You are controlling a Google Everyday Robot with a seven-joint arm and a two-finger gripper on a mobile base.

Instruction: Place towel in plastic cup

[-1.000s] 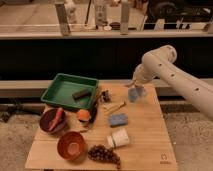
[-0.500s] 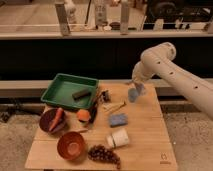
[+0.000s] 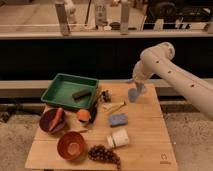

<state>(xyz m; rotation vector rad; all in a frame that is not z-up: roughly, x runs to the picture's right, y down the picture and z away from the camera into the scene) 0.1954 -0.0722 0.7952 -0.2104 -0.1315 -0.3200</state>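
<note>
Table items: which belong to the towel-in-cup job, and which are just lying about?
Job: blue towel at the gripper near the table's far edge; blue plastic cup, standing by the gripper.
Lying about: green tray, blue sponge, orange bowl, grapes, purple bowl with carrot.

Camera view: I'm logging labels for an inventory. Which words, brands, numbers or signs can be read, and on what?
No text can be read anywhere.
A small dark mark at the near right corner of the table: too blurred to read.
The gripper, at the table's far right just above the blue towel: no legible marking.
</note>
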